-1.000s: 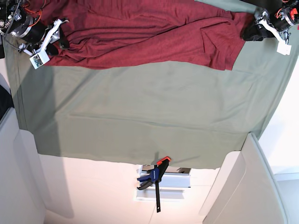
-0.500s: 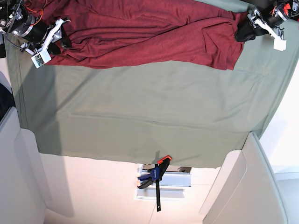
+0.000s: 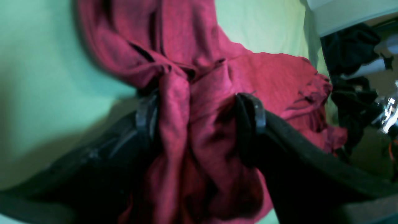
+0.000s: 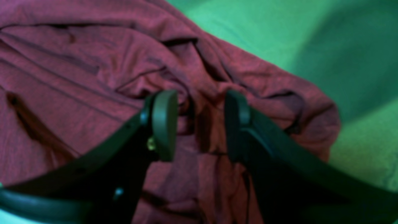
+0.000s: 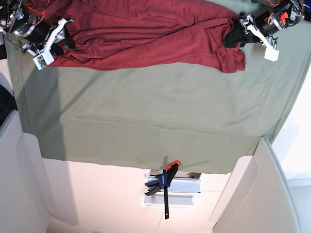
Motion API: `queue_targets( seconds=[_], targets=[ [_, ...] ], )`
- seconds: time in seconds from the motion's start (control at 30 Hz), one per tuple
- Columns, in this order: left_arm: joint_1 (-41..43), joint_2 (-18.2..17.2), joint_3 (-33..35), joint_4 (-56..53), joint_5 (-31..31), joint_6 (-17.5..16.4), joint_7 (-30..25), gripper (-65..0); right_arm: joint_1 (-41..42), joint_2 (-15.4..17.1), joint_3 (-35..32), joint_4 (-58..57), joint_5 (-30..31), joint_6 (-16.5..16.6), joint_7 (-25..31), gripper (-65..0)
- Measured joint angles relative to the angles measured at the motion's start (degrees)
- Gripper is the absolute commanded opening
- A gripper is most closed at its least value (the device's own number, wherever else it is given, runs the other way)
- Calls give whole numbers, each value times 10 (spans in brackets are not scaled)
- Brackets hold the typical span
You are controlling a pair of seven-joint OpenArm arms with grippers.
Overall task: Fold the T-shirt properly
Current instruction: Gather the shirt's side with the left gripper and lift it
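Note:
The maroon T-shirt lies crumpled in a long band across the top of the base view, on the sage-green cloth. At the shirt's right end, my left gripper holds a thick bunch of fabric. In the left wrist view that bunch of T-shirt fills the gap of the left gripper. At the shirt's left end, my right gripper sits on the fabric. In the right wrist view the right gripper pinches a ridge of T-shirt, with wrinkles running to it.
The green cloth covers the whole table and hangs over its near edge. A blue and orange clamp sticks out below that edge. White side panels flank the front. Dark gear sits beyond the table's edge.
My left gripper has moved leftward in the base view, dragging the shirt's right end inward so it bunches there. The right gripper has barely moved.

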Motion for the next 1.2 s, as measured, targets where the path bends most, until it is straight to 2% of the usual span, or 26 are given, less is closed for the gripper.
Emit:
queue_targets(
  seconds=[0.1, 0.27, 0.43, 0.47, 0.5, 0.6, 0.67, 0.8, 0.97, 1.07, 1.2],
  targets=[
    [-1, 3, 7, 0, 22, 0, -26, -273, 0, 0, 0, 0, 0, 0, 0, -396],
    [-17, 25, 7, 0, 55, 2, -37, -273, 0, 0, 0, 0, 0, 0, 0, -396],
    [-37, 37, 27, 1, 103, 37, -70, -280, 0, 0, 0, 0, 0, 0, 0, -396],
    [-40, 38, 37, 3, 117, 44, -80, -311, 0, 0, 0, 0, 0, 0, 0, -396],
    [-45, 38, 47, 3, 132, 46, -87, -377, 0, 0, 0, 0, 0, 0, 0, -396],
    [-47, 38, 70, 3, 169, 56, -116, -650, 0, 0, 0, 0, 0, 0, 0, -396],
    [-46, 38, 80, 3, 174, 55, -126, -650, 0, 0, 0, 0, 0, 0, 0, -396],
    [-46, 39, 76, 4, 178, 32, -125, -650, 0, 0, 0, 0, 0, 0, 0, -396],
    [-43, 47, 8, 23, 195, 28, -117, -650, 1, 0, 0, 0, 0, 0, 0, -396],
    [-42, 28, -25, 25, 211, 28, -130, -650, 1, 0, 0, 0, 0, 0, 0, -396],
    [-44, 4, -29, 25, 276, 29, -172, -650, 1, 0, 0, 0, 0, 0, 5, -396]
  ],
)
